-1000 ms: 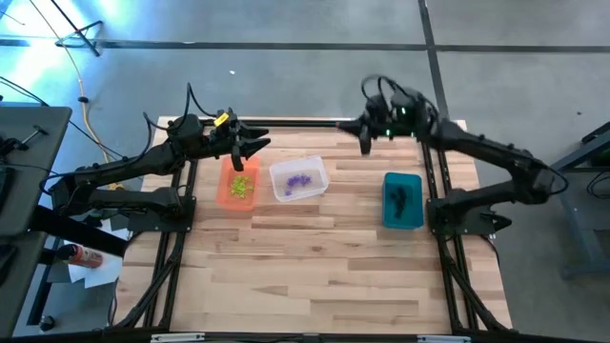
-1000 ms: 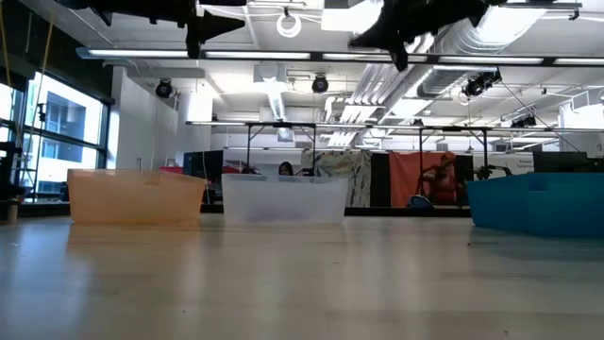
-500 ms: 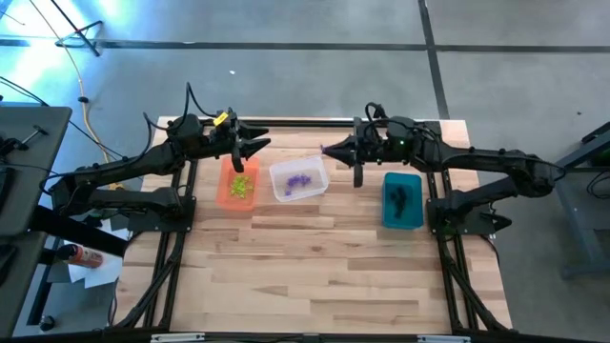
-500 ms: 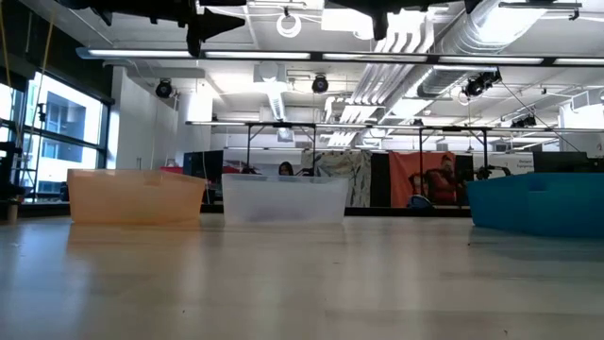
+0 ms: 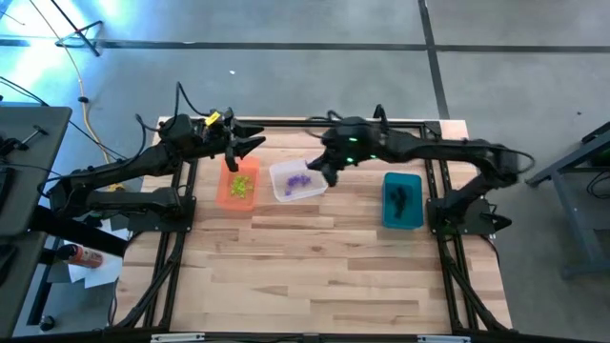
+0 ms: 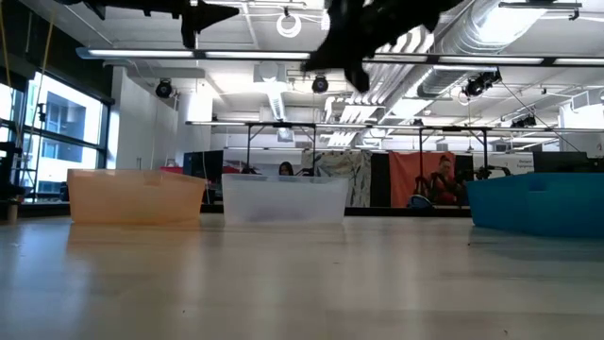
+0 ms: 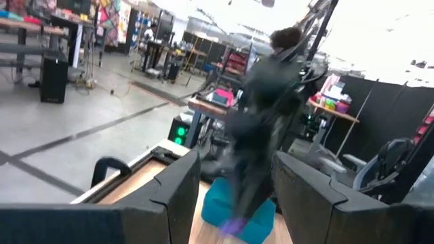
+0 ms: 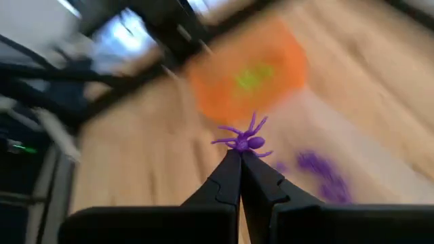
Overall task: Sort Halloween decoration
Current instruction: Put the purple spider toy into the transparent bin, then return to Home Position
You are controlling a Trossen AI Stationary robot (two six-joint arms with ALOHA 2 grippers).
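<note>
I am sorting the little spiders by colour. My right claw is pinched shut on one purple spider. You can see it sticking up from my fingertips in the right wrist view. From above, this claw hangs over the far edge of the clear bin, the middle one of three.

I think this is the drop step. Next I need to get the spider right over the middle of the clear bin, then let my fingers go so it falls in with the others. If I let go too soon, it may land on the table.

My left claw waits with its fingers apart, holding nothing, high up near the far right corner of the orange bin.

The orange bin has yellow-green spiders in it. The clear bin has purple spiders. The teal bin sits well apart on the right and has black spiders. I see no loose spiders on the table.
</note>
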